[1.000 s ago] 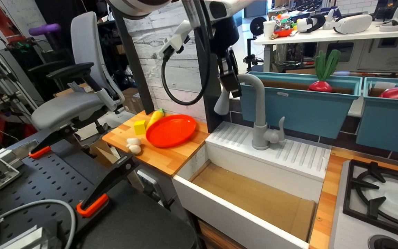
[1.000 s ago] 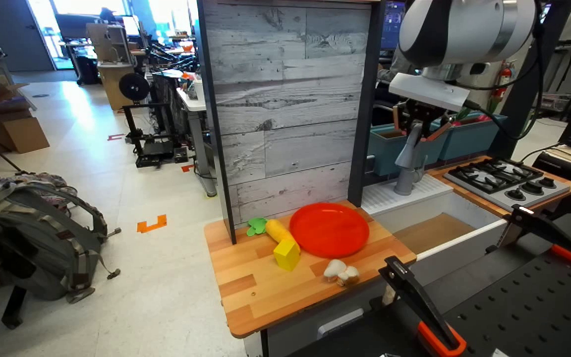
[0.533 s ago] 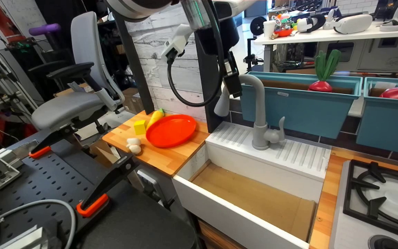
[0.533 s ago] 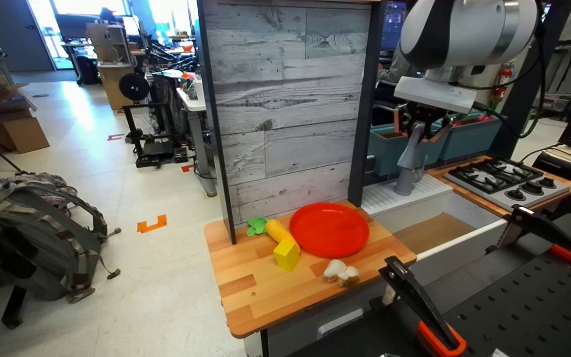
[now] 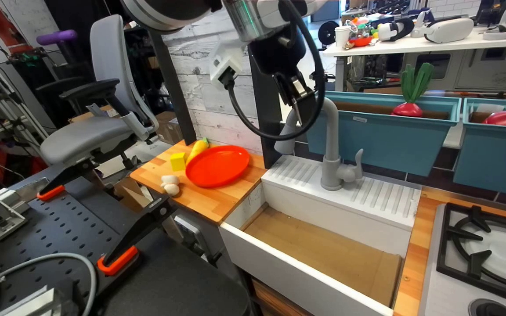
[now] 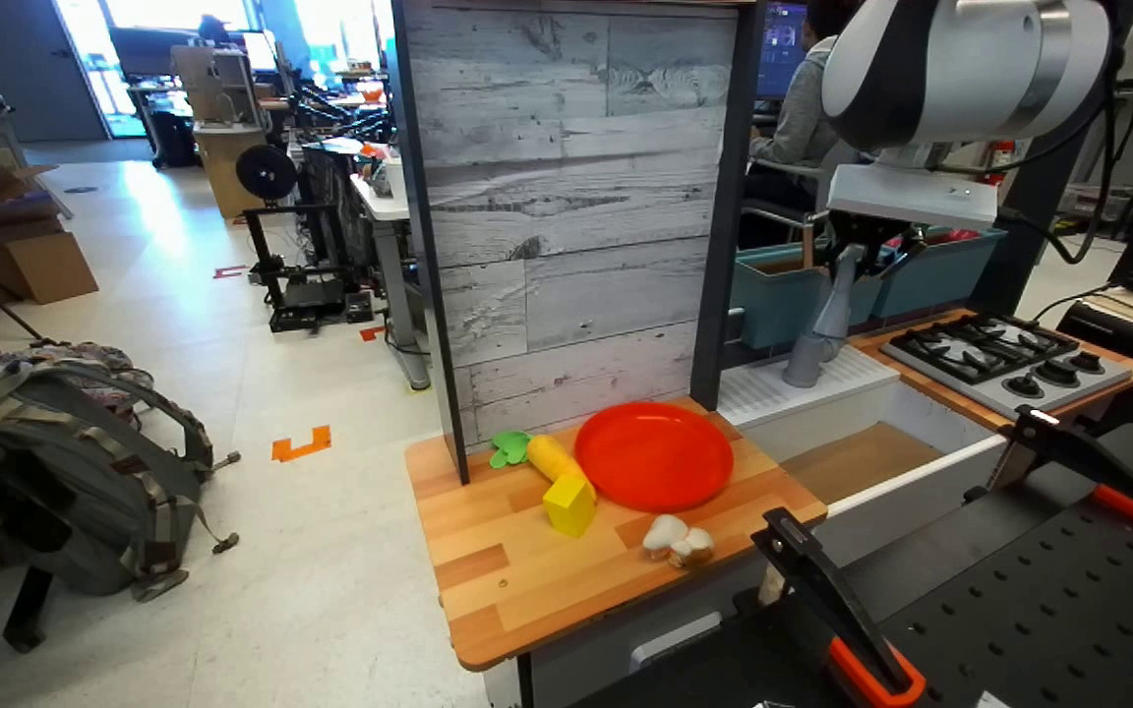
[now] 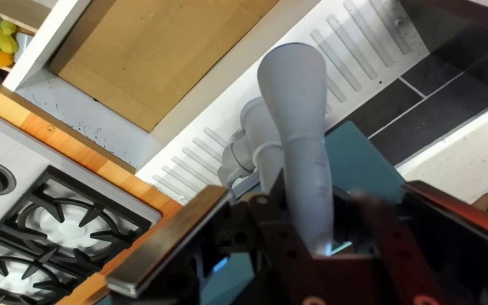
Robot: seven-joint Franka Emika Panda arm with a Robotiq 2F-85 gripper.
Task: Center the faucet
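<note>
The grey gooseneck faucet [image 5: 332, 131] stands on the white ribbed ledge behind the sink, its spout turned toward the left end of the ledge in this exterior view. It also shows in an exterior view [image 6: 832, 315]. My gripper [image 6: 857, 258] points down over the arch, its fingers spread on either side of the spout. In the wrist view the spout [image 7: 295, 106] runs up between the wide-apart fingers, with a gap to each pad [image 7: 172, 241]. The gripper [image 5: 304, 105] hides part of the arch in an exterior view. Whether a finger touches the spout I cannot tell.
The white sink [image 5: 297, 272] has a brown cardboard floor. Teal planters [image 5: 380, 136] stand close behind the faucet. A stove [image 5: 494, 250] is on one side, a red plate [image 5: 218, 166] on the other. A loose black cable [image 5: 253, 127] hangs from the wrist.
My gripper and wrist have moved right in both exterior views. The spout's end has swung a little with it, toward the sink. The fingers stay spread.
</note>
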